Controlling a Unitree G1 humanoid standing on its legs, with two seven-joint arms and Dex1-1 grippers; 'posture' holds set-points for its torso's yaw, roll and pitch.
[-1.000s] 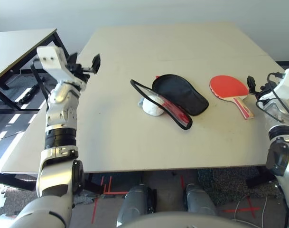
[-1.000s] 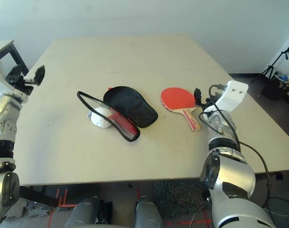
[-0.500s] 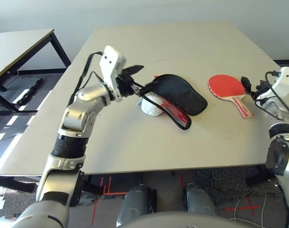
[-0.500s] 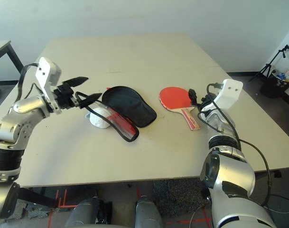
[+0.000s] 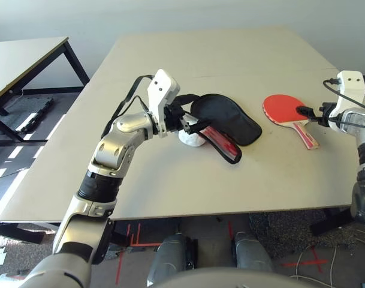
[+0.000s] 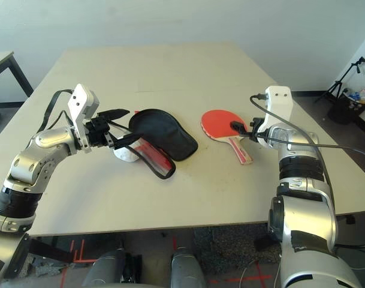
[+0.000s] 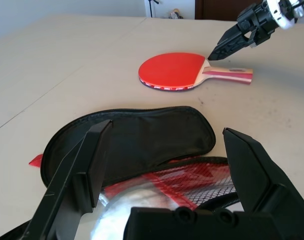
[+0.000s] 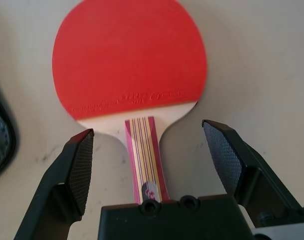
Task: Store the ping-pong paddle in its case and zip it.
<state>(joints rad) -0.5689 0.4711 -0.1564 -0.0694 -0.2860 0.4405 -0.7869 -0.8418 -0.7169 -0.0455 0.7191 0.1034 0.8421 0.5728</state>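
Between the spread right tool [image 8: 148,155], the ping-pong paddle [image 8: 132,70] handle points toward the wrist.

head stereo: down at table [image 5: 170,198] | wrists: close (paddle [image 7: 174,71] shared)

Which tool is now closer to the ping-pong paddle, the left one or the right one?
The right tool, open, hangs just above the ping-pong paddle, its fingers on either side of the handle. The left tool, also open, is at the case.
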